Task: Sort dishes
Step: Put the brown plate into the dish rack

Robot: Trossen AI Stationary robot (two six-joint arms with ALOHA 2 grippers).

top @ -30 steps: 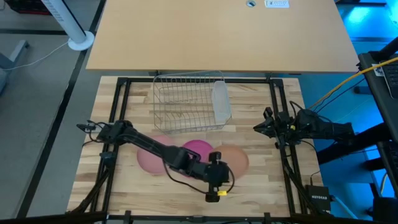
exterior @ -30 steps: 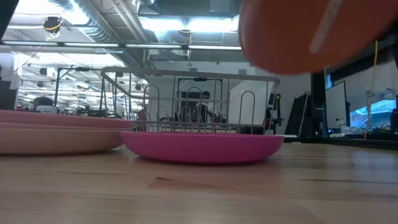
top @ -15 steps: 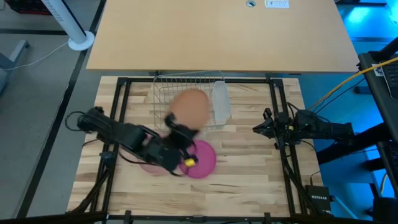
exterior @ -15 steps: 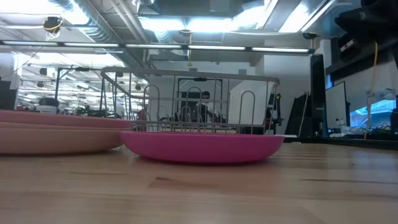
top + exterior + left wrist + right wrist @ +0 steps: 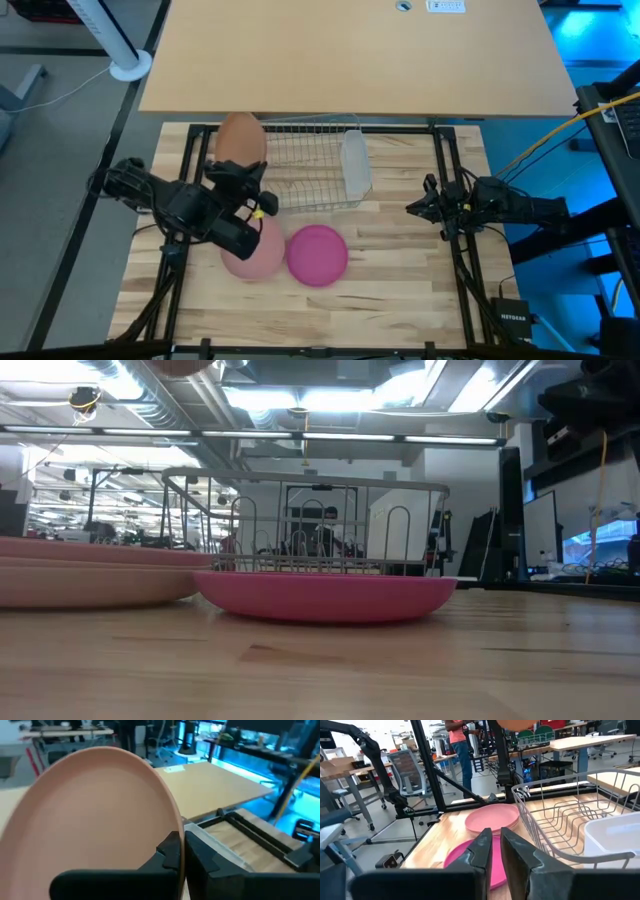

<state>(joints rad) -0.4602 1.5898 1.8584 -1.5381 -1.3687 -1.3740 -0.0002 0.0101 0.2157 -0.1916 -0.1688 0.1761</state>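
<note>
From above, we see the left gripper [image 5: 243, 172] clamped on the rim of the tan-orange plate [image 5: 240, 140], which it holds in the air at the left end of the wire rack [image 5: 300, 165]; the pale pink plate [image 5: 256, 250] and the magenta plate [image 5: 317, 254] lie touching, side by side, on the table [image 5: 400, 270] in front of the rack, the pink one partly under the left arm. The right gripper [image 5: 415, 205] waits to the right of the rack, apart from it. At table level, we see the magenta plate [image 5: 325, 596] before the rack [image 5: 310, 525], with the pink plate [image 5: 95, 572] beside it. In the left wrist view, the fingers [image 5: 172, 852] pinch the tan-orange plate's [image 5: 95, 815] edge. In the right wrist view, the right gripper [image 5: 495, 847] stands nearly shut and empty, facing the rack [image 5: 570, 815] and both resting plates.
</note>
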